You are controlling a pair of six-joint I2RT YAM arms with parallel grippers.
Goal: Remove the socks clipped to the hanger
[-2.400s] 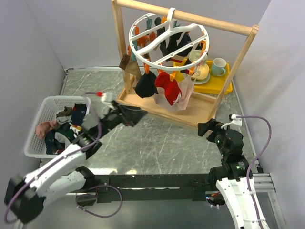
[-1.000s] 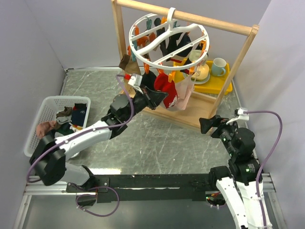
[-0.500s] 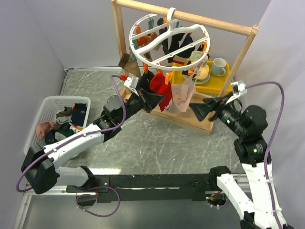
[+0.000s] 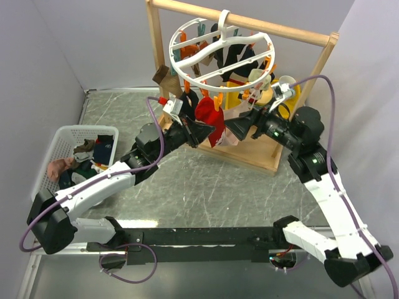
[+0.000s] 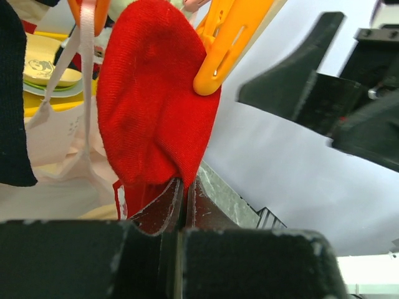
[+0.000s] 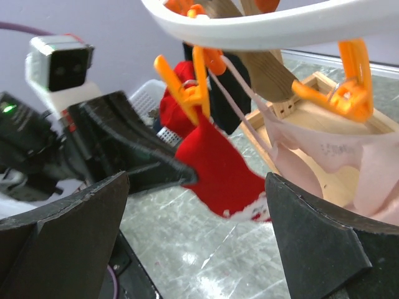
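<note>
Seen from above, the white plastic hanger (image 4: 206,89) hangs by its hook on the rail of a light wooden frame (image 4: 280,30). It is a round ring with wavy cross-bars, and dark socks (image 4: 229,53) and other socks dangle from its orange clips. Both arms reach in under it: the left gripper (image 4: 209,131) is at the red sock (image 4: 207,113), and the right gripper (image 4: 232,129) is just beside the pale pink cloth (image 4: 229,114). This view shows the white lattice basket (image 4: 68,131) on the left of the grey marbled table (image 4: 187,180), with loose socks (image 4: 100,149) heaped inside.

The left wrist view is close enough to show the grip itself — two black fingers pressed together on the lower edge of the red sock, which is a soft, fuzzy knit. A smooth orange clip (image 5: 234,34) lies against the sock's upper right edge. The pale pink cloth hangs thin and limp at the left. The right gripper's black bulk fills the right side, apart from the red sock.

In the right wrist view, that gripper's own fingers (image 6: 62,237) are spread wide and hold nothing — the red sock and the left gripper's tip show beyond the gap. The hanger's glossy rim curves overhead. The red sock hangs from an orange clip and has white marks at its low edge. The pale pink cloth is sheer, with faint print. Whether a finger touches it cannot be told.
</note>
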